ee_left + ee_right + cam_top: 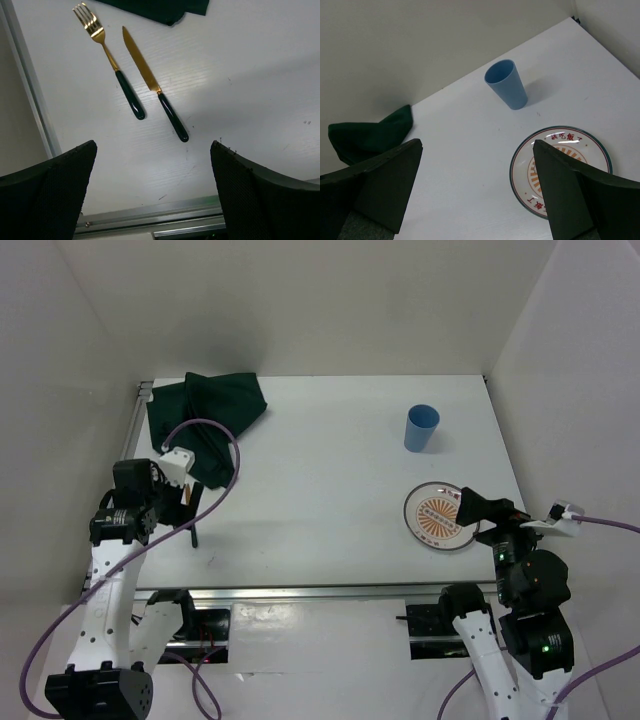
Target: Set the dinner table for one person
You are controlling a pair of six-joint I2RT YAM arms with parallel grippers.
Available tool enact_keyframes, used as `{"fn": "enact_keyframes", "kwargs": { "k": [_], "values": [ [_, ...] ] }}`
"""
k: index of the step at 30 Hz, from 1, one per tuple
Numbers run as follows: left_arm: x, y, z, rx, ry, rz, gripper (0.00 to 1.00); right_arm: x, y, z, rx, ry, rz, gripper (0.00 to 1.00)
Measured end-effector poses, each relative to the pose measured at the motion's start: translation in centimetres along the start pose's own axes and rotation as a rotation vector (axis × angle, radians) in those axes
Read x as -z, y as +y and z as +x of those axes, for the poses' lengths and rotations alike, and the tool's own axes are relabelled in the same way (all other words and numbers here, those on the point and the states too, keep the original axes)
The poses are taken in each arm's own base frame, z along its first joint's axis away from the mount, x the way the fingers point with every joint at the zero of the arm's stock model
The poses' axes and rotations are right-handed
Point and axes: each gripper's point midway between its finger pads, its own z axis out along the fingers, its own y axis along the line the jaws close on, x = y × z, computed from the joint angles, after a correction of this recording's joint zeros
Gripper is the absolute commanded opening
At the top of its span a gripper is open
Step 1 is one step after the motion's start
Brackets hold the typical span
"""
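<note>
The white table fills the workspace, with rails along its left and near edges. A dark green cloth lies crumpled at the far left corner; a blue cup stands upright on the right, and a patterned plate sits nearer the arms. The right claw hovers by the plate's right edge, fingers spread wide and empty. The left claw is likewise released, holding nothing - below it a gold fork and knife with dark handles lie side by side, apart, near the cloth
</note>
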Motion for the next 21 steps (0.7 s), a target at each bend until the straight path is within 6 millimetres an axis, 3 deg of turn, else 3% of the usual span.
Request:
{"fn": "enact_keyframes", "kwargs": {
  "k": [6, 12, 16, 17, 21],
  "values": [
    [0.3, 1.7, -1.3, 0.049, -0.019, -0.086, 1.0, 0.0, -0.1, 0.0, -0.007, -0.002, 0.005, 1.0],
    [0.8, 2.3, -5.4, 0.062, -0.083, -0.061, 1.0, -1.4, -0.3, 0.9, 0.016, 0.062, 0.05, 1.0],
    [0.2, 3.9, -12.9, 0.08, -0.135, -0.011, 1.0, -3.4, 0.2, 1.3, 0.075, 0.152, 0.098, 1.0],
    [-0.1, 4.8, -15.7, 0.082, -0.164, -0.012, 1.0, -4.1, 0.4, 1.3, 0.089, 0.169, 0.104, 1.0],
    [-4.2, 7.0, -23.7, 0.076, -0.204, -0.025, 1.0, -6.5, 0.8, 2.5, 0.145, 0.261, 0.133, 1.0]
  ]
}}
